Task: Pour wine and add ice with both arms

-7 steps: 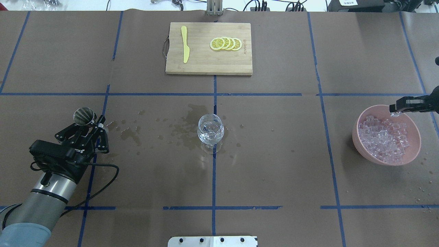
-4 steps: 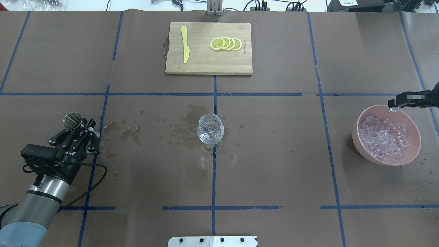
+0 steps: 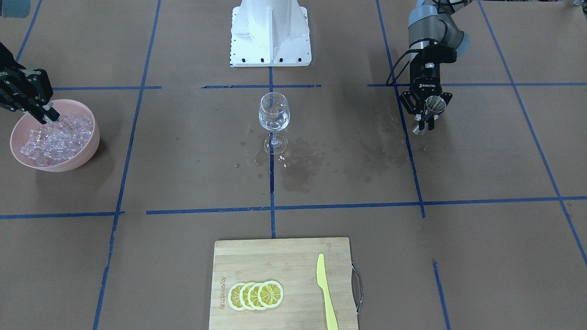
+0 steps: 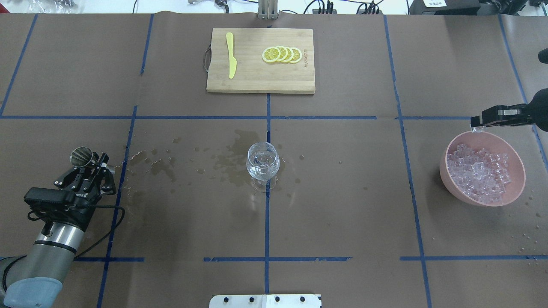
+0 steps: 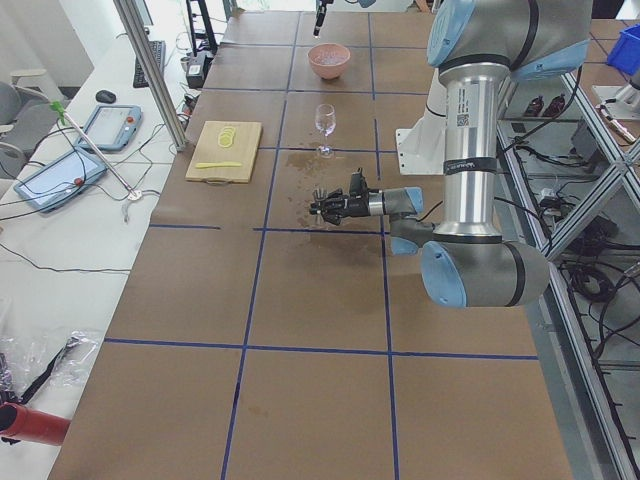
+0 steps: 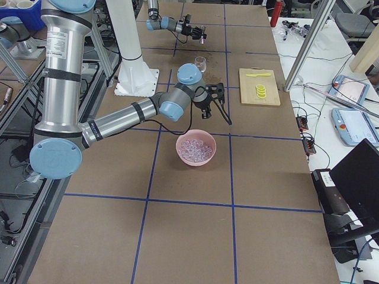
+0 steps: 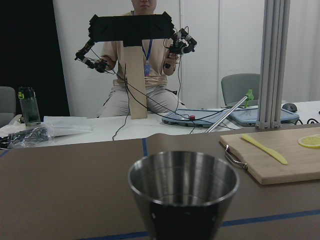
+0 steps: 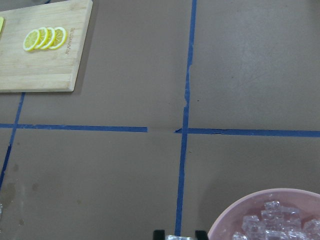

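A clear wine glass stands at the table's centre with a little colourless wine in its bowl. My left gripper is far to the glass's left, low over the table. It is shut on a small steel measuring cup, whose open mouth fills the left wrist view. The pink bowl at the right holds a heap of ice. My right gripper hovers just past the bowl's far rim, shut on one ice cube.
A bamboo cutting board at the far middle carries lemon slices and a yellow knife. Dark wet stains spread between the glass and the left gripper. The white pedestal is at the near edge. A seated person is beyond the table.
The left arm has drawn back to the left with the steel cup. The right gripper has risen from the ice heap and shifted left, past the bowl's far rim, holding a cube.
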Controlling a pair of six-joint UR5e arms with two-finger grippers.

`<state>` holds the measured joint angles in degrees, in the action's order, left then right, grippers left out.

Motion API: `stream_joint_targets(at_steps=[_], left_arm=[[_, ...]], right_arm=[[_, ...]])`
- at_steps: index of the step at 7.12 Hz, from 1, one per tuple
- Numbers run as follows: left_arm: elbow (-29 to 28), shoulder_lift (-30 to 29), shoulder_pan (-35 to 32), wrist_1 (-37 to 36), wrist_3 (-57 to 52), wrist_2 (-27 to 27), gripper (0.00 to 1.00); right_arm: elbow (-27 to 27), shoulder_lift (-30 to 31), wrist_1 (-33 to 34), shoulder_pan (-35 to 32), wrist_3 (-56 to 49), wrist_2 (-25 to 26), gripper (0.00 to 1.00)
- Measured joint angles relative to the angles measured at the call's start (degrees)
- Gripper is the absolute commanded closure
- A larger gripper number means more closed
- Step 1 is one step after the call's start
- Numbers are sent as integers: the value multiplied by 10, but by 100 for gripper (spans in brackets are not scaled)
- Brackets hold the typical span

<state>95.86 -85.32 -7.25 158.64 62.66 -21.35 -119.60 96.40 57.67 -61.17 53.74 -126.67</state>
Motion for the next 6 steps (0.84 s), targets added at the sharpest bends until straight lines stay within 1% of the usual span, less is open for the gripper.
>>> stream_joint_targets(at_steps=[2,4,6], left_arm=[[-18,-2,1,0,21,1,100],[-28,-3,3,-1,34,0,100],[-40,-3,4,0,49,1,100]], right_arm=[[-4,-24,1,0,22,-16,100],[-5,-65,1,0,71,-41,100],[-6,-91,0,2,94,-47,100]])
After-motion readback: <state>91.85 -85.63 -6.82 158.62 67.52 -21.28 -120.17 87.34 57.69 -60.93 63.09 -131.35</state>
